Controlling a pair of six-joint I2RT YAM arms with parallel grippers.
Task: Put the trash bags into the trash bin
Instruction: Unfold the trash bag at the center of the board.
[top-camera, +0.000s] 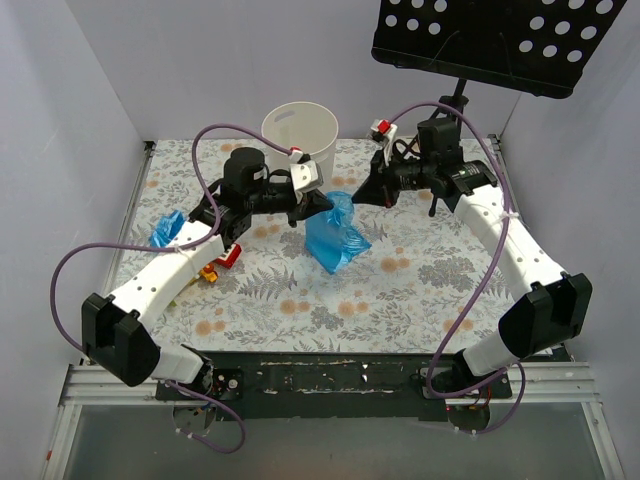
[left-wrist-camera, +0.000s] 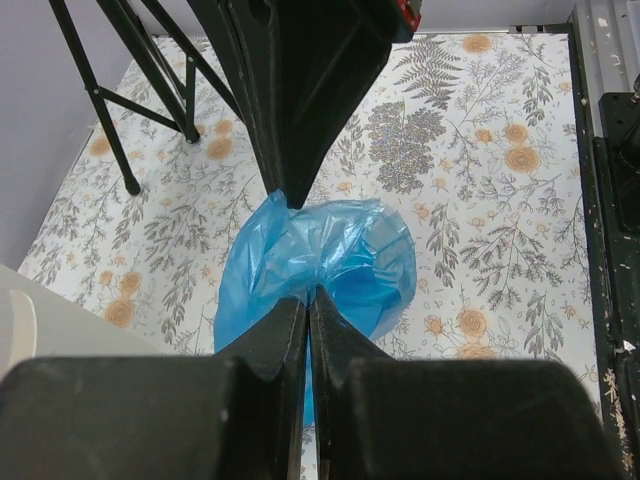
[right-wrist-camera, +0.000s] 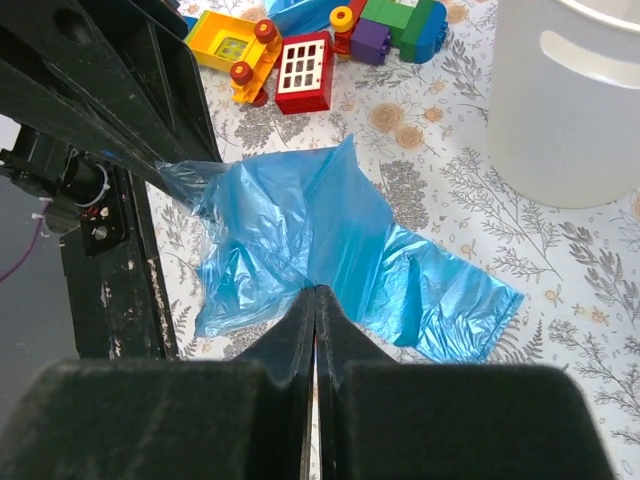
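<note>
A blue trash bag (top-camera: 336, 238) hangs between both grippers, its lower end on the floral table in front of the cream-white trash bin (top-camera: 300, 131). My left gripper (top-camera: 322, 204) is shut on one edge of the film; the left wrist view shows the bag (left-wrist-camera: 340, 255) bunched at its closed tips (left-wrist-camera: 310, 293). My right gripper (top-camera: 358, 194) is shut on the opposite edge. In the right wrist view the bag (right-wrist-camera: 350, 240) spreads past its closed tips (right-wrist-camera: 316, 291), with the bin (right-wrist-camera: 570, 100) at the upper right. A second blue bag (top-camera: 167, 229) lies at the left, by the left arm.
Multicoloured toy blocks (top-camera: 214, 266) lie by the left arm and show in the right wrist view (right-wrist-camera: 300, 55). A black perforated music stand (top-camera: 490, 40) overhangs the back right; its legs (left-wrist-camera: 110, 110) stand on the table. White walls close three sides.
</note>
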